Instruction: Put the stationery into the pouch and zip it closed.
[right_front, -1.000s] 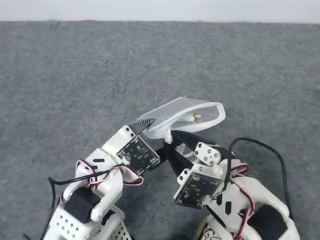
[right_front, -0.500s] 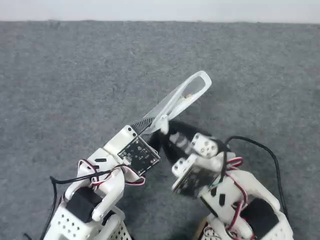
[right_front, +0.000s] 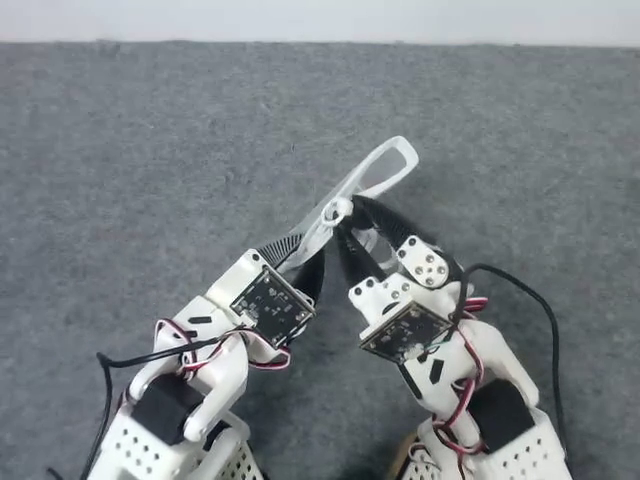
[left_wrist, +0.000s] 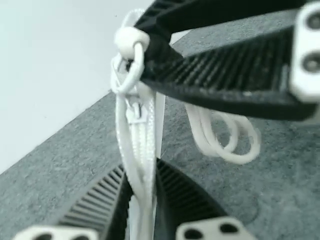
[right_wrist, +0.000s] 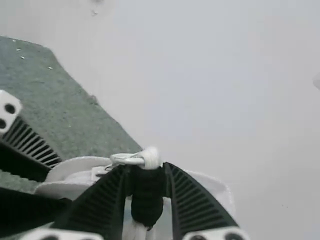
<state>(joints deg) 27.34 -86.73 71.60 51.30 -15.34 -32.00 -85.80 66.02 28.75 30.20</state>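
Observation:
A translucent white pouch (right_front: 372, 178) stands edge-on above the grey mat, held between both arms. My left gripper (right_front: 303, 250) is shut on the pouch's zip edge (left_wrist: 141, 150) at its near end, seen close up between its black ribbed fingers (left_wrist: 97, 210). My right gripper (right_front: 345, 218) is shut on the zip pull (right_front: 339, 210), a white bead on a ring (right_wrist: 149, 157) just above its fingertips. In the left wrist view that bead (left_wrist: 131, 38) sits at the tips of the right arm's fingers (left_wrist: 225, 75), with a white cord loop (left_wrist: 227, 145) hanging below. The pouch's contents are hidden.
The grey felt mat (right_front: 150, 150) runs out on all sides, ending at a pale wall (right_front: 320, 20) at the back. A black cable (right_front: 545, 320) loops beside the right arm. Both arm bases crowd the near edge.
The pouch has turned from lying open and flat to standing narrow on edge. The right gripper has moved up and away from the bases along the pouch with the pull. The left gripper has kept its place.

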